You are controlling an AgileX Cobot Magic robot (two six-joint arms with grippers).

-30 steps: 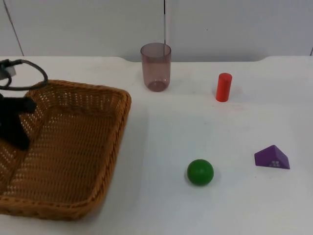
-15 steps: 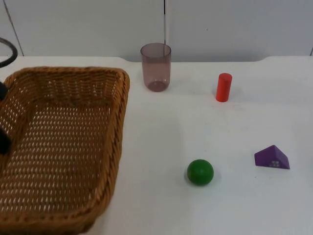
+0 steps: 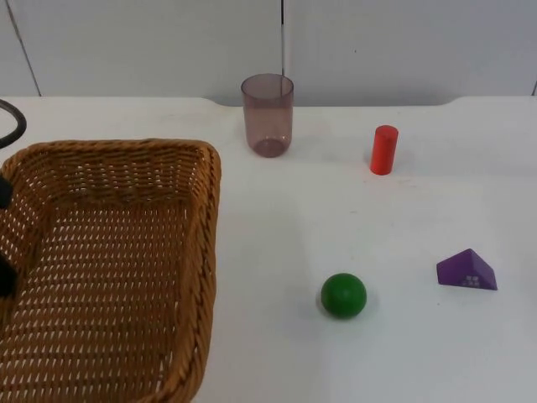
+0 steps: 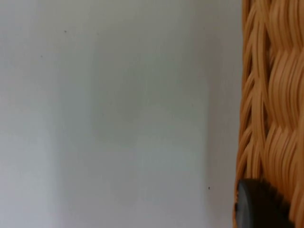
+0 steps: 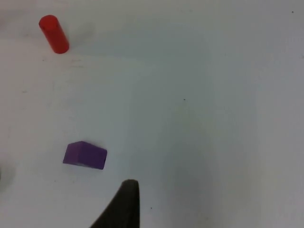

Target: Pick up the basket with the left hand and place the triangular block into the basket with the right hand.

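Gripping the near-left rim of the woven brown wicker basket [image 3: 109,269], the left gripper [image 4: 259,204] has a black fingertip pressed against the weave, its jaws nearly closed. Well to the right lies the purple triangular block [image 3: 466,270] on the white table [image 3: 336,218], with a green ball [image 3: 343,295] between it and the basket. Farther back stand a red cylinder [image 3: 383,149] and a translucent mauve plastic cup [image 3: 268,114]; the right gripper [image 5: 124,204] hangs above the table near the block, its spread not discernible.

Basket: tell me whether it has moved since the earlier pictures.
Yes. In the top view the basket has slid toward the picture's lower left; its far rim now sits farther from the fixed cup.
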